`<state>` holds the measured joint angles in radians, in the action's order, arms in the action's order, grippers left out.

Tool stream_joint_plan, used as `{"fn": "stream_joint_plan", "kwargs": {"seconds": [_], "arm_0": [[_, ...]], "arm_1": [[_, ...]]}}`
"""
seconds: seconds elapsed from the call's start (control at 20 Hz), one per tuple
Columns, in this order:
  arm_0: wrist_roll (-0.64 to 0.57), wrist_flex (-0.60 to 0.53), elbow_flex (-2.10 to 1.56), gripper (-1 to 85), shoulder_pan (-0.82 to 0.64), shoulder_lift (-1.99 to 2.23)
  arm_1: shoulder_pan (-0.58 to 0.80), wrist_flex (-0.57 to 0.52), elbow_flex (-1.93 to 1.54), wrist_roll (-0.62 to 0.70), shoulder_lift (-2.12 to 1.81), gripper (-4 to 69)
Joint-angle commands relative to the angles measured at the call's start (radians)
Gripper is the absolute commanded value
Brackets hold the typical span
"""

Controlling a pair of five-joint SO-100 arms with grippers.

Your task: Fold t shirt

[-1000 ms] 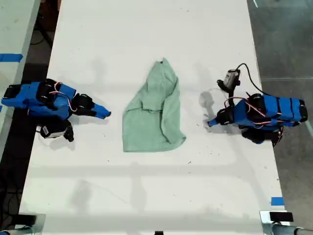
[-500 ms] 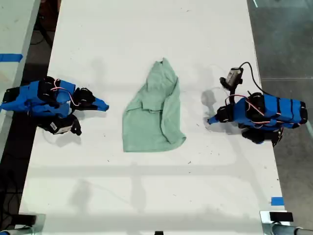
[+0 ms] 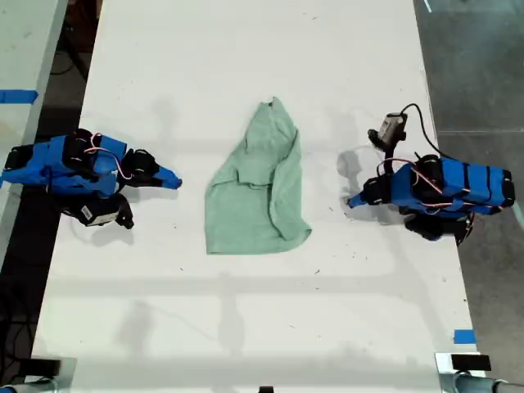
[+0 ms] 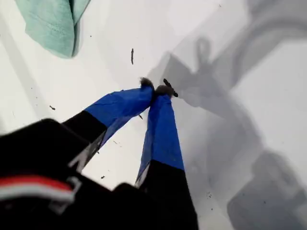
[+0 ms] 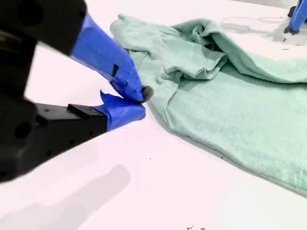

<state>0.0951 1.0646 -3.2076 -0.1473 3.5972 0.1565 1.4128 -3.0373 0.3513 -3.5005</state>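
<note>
Exterior view, left to right, with all positions referenced to the t shirt (image 3: 258,184).

1. My second gripper (image 3: 174,182) lies on the exterior view's left of the t shirt, near its left edge but not touching it. The blue arm behind it stretches away from the garment toward the table (image 3: 246,49) edge. In the second wrist view, my second gripper (image 5: 141,103) has its blue-taped jaws drawn together at the tips and holds nothing. The tips sit just beside the nearest hem of the t shirt (image 5: 230,91), with a strip of bare table between them.

2. The t shirt lies in the middle of the white table, between the two arms. It is pale mint green and rumpled. Its upper end in the exterior view is narrow and bunched, and its lower end is broad and flatter. One layer is folded over along the side facing my first gripper. No gripper is in contact with it.

3. My first gripper (image 3: 352,202) lies on the exterior view's right of the t shirt, pointing toward it and set further from the fabric than my second gripper. In the first wrist view, my first gripper (image 4: 158,90) has its jaw tips pressed together with nothing between them. Only one corner of the t shirt (image 4: 50,24) shows, well apart from the tips. In the second wrist view, my first gripper (image 5: 296,17) appears on the far side of the t shirt.
</note>
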Motion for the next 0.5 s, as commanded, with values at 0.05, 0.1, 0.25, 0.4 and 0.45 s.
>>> {"fn": "stream_joint_plan", "kwargs": {"seconds": [0.05, 0.1, 0.25, 0.4, 0.45], "arm_0": [[0.0, -0.008, -0.008, 0.0, -0.009, -0.006], [0.0, -0.009, -0.008, 0.0, -0.011, -0.011], [0.023, -0.009, 0.0, 0.0, 0.0, -0.018], [0.12, 0.012, 0.207, 0.0, 0.021, -0.344], [0.138, 0.037, 0.334, 0.0, 0.054, -0.511]], "arm_1": [[0.005, -0.015, -0.041, -0.006, -0.011, 1.6], [0.005, -0.015, -0.041, -0.006, -0.011, 1.6], [0.011, -0.015, -0.041, -0.003, -0.011, 1.6], [0.008, -0.015, -0.041, -0.003, -0.011, 1.6], [0.009, -0.015, -0.041, -0.003, -0.011, 1.6]]}}
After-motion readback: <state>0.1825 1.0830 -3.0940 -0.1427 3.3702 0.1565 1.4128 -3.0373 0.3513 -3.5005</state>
